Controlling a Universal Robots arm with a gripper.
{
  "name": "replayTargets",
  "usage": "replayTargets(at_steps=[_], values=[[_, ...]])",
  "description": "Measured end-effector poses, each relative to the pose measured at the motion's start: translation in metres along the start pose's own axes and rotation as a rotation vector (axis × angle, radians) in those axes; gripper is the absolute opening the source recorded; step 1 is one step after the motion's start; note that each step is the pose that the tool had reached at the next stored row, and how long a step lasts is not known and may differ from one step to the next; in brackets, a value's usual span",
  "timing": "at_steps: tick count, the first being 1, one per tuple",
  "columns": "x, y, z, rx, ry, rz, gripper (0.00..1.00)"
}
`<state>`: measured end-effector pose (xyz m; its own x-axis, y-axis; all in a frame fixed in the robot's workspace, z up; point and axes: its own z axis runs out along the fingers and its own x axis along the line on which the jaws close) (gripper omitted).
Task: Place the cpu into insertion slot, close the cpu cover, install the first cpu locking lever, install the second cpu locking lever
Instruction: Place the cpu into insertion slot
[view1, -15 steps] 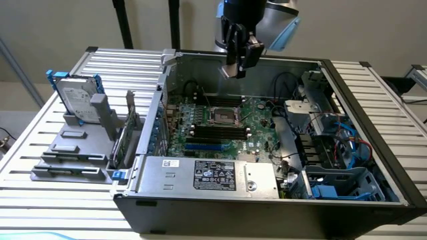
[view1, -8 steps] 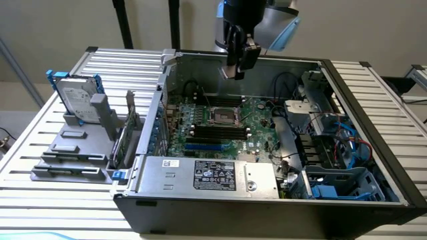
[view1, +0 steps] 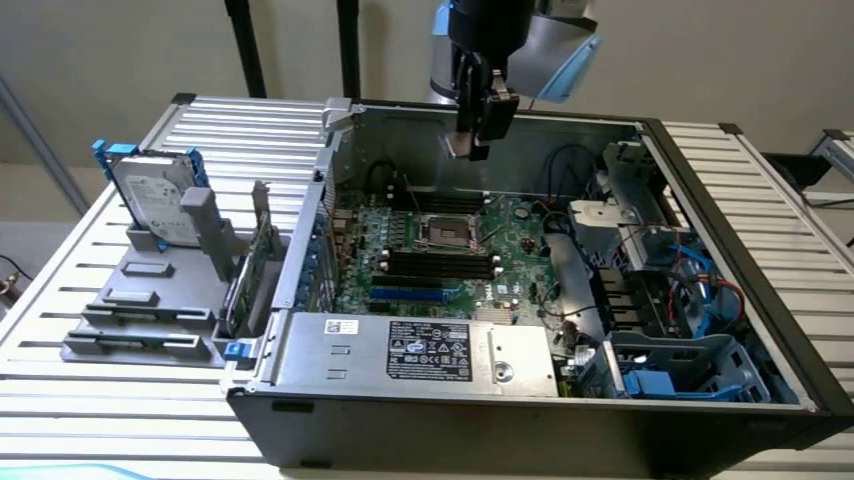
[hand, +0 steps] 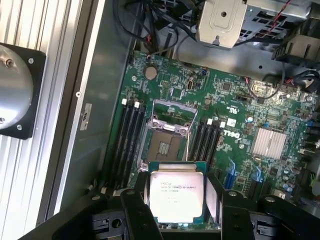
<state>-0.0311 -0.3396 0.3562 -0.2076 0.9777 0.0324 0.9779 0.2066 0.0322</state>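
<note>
Upper middle of the exterior view, the hand grips the cpu by its edges; the slot lies below, slightly left, well apart.

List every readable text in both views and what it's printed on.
"DELL": white print on the green motherboard.
Printed lines on the cpu face: "XEON E5" can be made out, the rest is too blurred to read.
Black label on the power supply: logos and fine print, too small to read.
Small grey sticker on the case wall: unreadable.
</note>
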Motion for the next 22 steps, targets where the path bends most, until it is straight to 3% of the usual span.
replayTargets(at_steps=[12,22], values=[[0.003,0.0096,0.0063,0.0039,-0.0025,0.057,0.55],[0.003,0.0107,0.0161,0.0207,-0.0026,0.138,0.55]])
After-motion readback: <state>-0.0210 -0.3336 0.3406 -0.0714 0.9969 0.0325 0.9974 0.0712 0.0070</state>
